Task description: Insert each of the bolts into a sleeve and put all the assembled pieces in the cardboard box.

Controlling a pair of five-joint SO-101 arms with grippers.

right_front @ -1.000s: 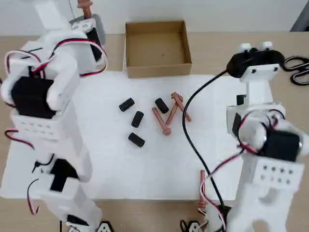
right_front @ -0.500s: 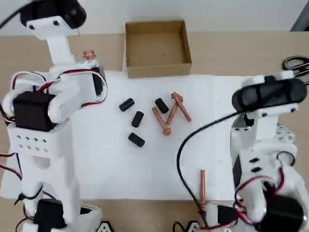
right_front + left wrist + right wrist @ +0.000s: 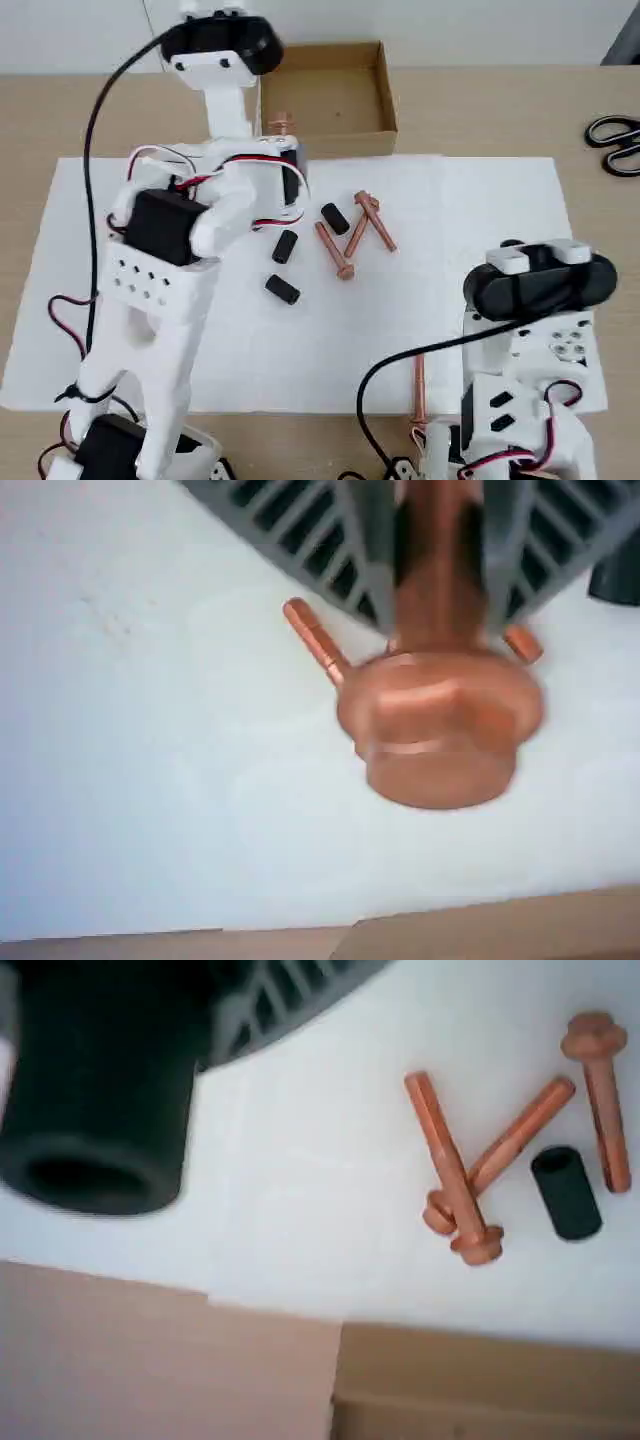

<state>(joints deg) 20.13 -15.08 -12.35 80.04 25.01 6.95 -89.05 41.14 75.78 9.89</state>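
Now the left gripper (image 3: 438, 575) is clenched on a bolt (image 3: 440, 720), held at seven o'clock off the box (image 3: 322, 143). Meanwhile the right gripper (image 3: 120, 1050) grasps a sleeve (image 3: 90, 1110). Three loose bolts (image 3: 355, 232) lie at six o'clock from the box, with spare sleeves (image 3: 286, 245) at their nine.
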